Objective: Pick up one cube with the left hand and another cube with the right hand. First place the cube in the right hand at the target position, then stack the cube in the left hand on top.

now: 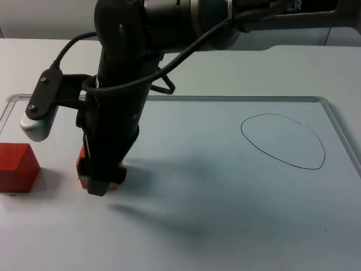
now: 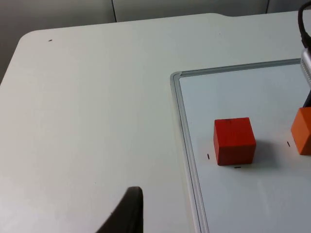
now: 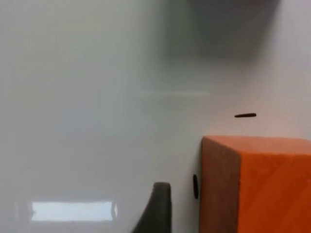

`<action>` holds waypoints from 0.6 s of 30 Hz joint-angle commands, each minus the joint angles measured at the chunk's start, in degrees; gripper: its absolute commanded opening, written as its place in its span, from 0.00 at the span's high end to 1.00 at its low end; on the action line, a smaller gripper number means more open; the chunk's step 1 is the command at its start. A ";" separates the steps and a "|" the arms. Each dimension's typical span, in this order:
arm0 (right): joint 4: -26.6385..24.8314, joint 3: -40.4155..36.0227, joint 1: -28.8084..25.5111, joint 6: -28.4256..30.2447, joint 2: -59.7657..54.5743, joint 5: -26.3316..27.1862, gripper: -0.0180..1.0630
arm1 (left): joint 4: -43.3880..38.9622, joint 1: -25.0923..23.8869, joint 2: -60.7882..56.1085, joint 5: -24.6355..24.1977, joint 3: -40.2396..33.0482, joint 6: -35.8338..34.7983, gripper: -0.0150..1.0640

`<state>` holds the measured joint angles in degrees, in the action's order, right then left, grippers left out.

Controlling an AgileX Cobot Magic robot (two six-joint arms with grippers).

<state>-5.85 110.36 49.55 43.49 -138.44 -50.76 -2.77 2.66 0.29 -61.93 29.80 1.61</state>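
Observation:
An orange cube (image 1: pixel 82 164) sits on the whiteboard near its left end, and my right gripper (image 1: pixel 100 179) stands straight down over it, open, with the cube between its jaws. In the right wrist view a strip of board shows between the fingertip (image 3: pixel 158 208) and the orange cube (image 3: pixel 262 184). A red cube (image 1: pixel 17 166) rests further left, apart from it. My left gripper (image 2: pixel 129 216) waits over bare table outside the board's left rim; from there the red cube (image 2: pixel 234 141) and the orange cube (image 2: pixel 302 131) show side by side.
A hand-drawn black oval (image 1: pixel 284 141) marks a spot at the whiteboard's right end. The board's metal rim (image 1: pixel 225 99) runs along the back and round the corners. The right arm crosses above the board's left half.

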 commanded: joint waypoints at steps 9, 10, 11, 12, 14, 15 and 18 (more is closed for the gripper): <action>0.01 0.45 0.19 -0.03 -0.05 1.42 0.68 | 0.32 -0.16 -0.29 0.14 -0.45 -0.07 0.01; 0.01 0.45 0.19 -0.03 -0.05 1.71 0.75 | 0.32 -0.16 -0.29 0.14 -0.45 -0.07 0.01; 0.01 0.45 0.19 -0.03 -0.05 1.83 0.83 | 0.32 -0.16 -0.29 0.14 -0.45 -0.07 0.01; 0.01 0.45 0.19 -0.03 -0.05 1.83 0.83 | 0.32 -0.16 -0.29 0.14 -0.45 -0.07 0.01; 0.01 0.45 0.19 -0.03 -0.05 1.96 0.96 | 0.32 -0.16 -0.29 0.14 -0.45 -0.07 0.01; 0.01 0.45 0.19 -0.03 -0.05 1.96 0.99 | 0.32 -0.16 -0.29 0.14 -0.45 -0.07 0.01; 0.01 0.45 0.19 -0.03 -0.05 1.96 0.99 | 0.32 -0.16 -0.29 0.14 -0.45 -0.07 0.01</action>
<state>-5.75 110.36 49.55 43.49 -138.47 -49.48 -2.77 2.66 0.29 -61.93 29.80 1.61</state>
